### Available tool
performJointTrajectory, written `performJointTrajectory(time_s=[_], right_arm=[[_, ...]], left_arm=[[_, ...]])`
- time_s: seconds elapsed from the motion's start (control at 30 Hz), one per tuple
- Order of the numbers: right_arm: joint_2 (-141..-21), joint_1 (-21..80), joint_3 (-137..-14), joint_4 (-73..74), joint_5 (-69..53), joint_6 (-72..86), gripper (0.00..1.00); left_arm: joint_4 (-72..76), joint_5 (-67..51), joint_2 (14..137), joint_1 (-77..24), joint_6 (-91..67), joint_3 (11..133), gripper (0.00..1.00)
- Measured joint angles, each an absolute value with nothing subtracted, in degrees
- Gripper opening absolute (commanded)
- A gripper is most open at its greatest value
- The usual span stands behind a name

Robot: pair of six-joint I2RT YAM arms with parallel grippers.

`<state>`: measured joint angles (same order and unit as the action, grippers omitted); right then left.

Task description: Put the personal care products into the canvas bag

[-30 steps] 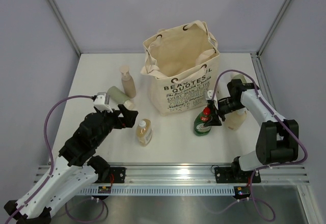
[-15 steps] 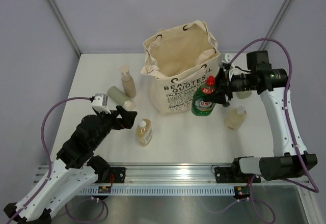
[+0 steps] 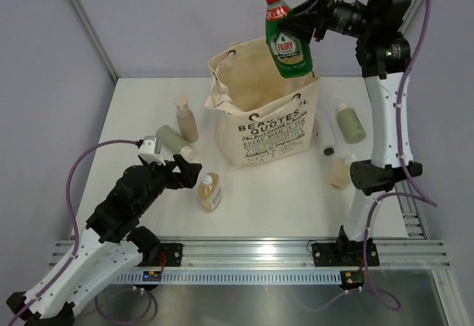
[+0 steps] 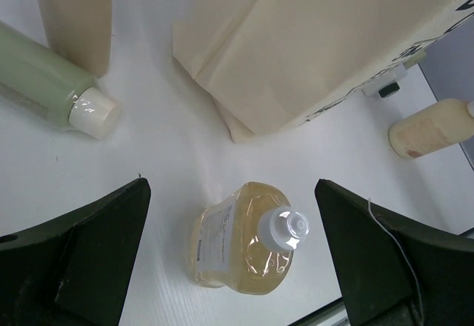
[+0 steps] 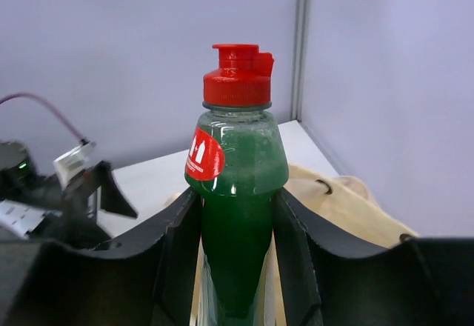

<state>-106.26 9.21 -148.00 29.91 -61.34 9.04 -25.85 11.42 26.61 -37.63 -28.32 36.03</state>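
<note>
My right gripper is raised high and shut on the green bottle with the red cap, holding it above the open mouth of the canvas bag. In the right wrist view both fingers press the bottle's sides, with the bag's rim below. My left gripper is open and empty, just left of an amber bottle. In the left wrist view that bottle lies between the spread fingers of the gripper.
A beige pump bottle and a sage-green tube lie left of the bag. Right of it are another sage-green tube, a small dark-capped item and a cream bottle.
My right arm has lifted the green bottle from the table beside the bag up and back, to above the bag's mouth. The left arm has barely moved.
</note>
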Motion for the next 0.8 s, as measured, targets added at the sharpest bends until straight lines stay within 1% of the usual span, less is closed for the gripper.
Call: performJointTrajectory(time_s=[0.07,0.13,0.33,0.5,0.67,0.7,0.77,0.8], right_arm=[[-111.04,10.66,-151.04,30.44,-58.02,8.21,0.00],[-114.69,12.43,-151.02,32.32,-54.39,6.22,0.00],[-121.30,17.89,-142.06,39.16,-45.06,-2.44,0.00],[-120.42,19.70,-131.37,41.91,-40.47,-11.29,0.00],[-114.08,20.27,-115.09,40.49,-33.41,-22.37,0.00],[-113.14,20.45,-112.68,40.34,-31.66,-24.03,0.05],[-112.29,20.69,-109.16,39.99,-28.86,-26.72,0.19],[-112.29,20.73,-108.18,39.94,-27.73,-27.64,0.33]], left_arm=[[-25.61,11.20,26.57,-37.63,-28.36,35.59,0.99],[-25.50,11.00,26.33,-37.63,-28.53,34.89,0.99],[-25.93,10.52,25.96,-37.63,-29.06,33.98,0.99],[-26.35,10.52,24.47,-37.63,-29.32,33.82,0.99],[-27.92,11.07,23.09,-37.63,-31.77,33.10,0.99],[-28.32,11.40,22.98,-37.63,-32.62,33.10,0.99],[-29.17,11.64,23.00,-37.63,-34.11,33.10,0.99],[-29.58,11.60,23.14,-37.63,-34.61,33.10,0.99]])
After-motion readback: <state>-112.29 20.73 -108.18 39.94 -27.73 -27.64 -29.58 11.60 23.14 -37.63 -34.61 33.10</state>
